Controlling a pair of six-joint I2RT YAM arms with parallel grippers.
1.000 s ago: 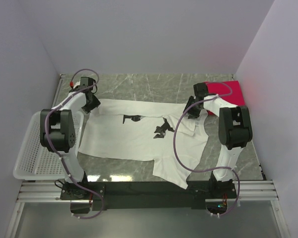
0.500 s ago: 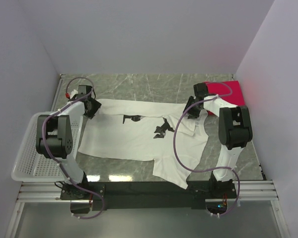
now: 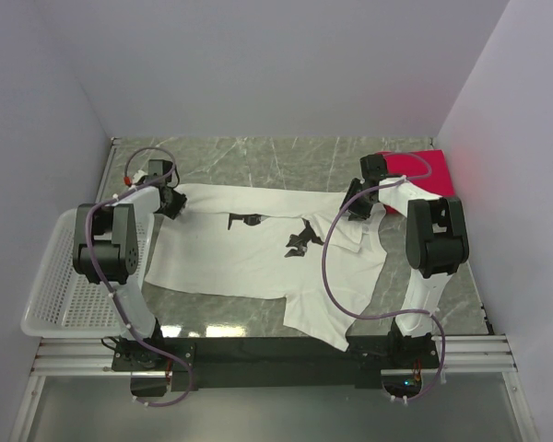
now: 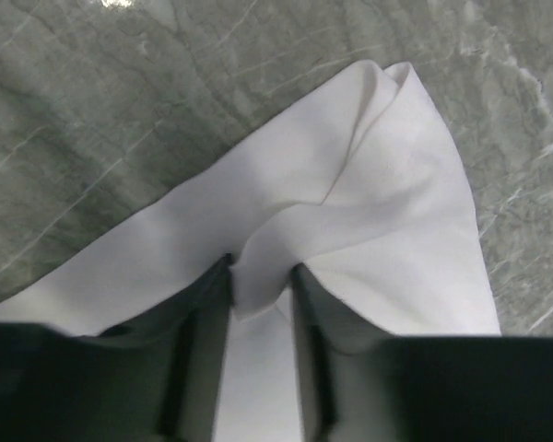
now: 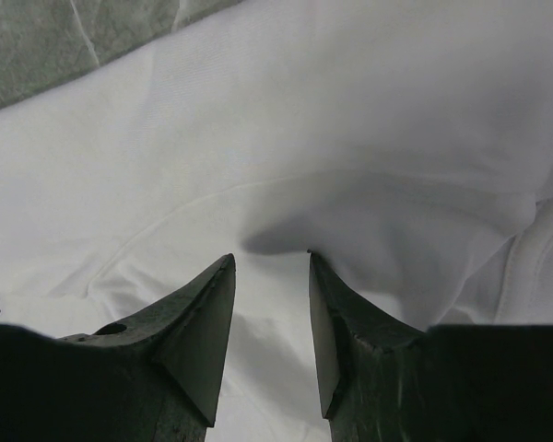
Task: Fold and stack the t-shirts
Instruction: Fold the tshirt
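Note:
A white t-shirt [image 3: 258,249] with small black print lies spread across the marble table, its near right part rumpled. A red t-shirt [image 3: 422,170] sits folded at the far right corner. My left gripper [image 3: 172,203] is at the white shirt's far left corner. In the left wrist view a raised fold of white t-shirt [image 4: 350,184] fills the gap of my left gripper [image 4: 261,276], not yet pinched between both fingers. My right gripper [image 3: 355,210] rests on the shirt's far right part. In the right wrist view my right gripper [image 5: 270,261] stands open, tips down on the white t-shirt [image 5: 286,138].
A white mesh basket [image 3: 51,285] sits off the table's left edge, beside the left arm. Grey walls close in the left, back and right sides. Bare marble [image 3: 258,157] shows beyond the shirt.
My left gripper has shifted slightly toward the shirt's far left corner and its jaws have closed in on a fold of the cloth. The right arm has not moved.

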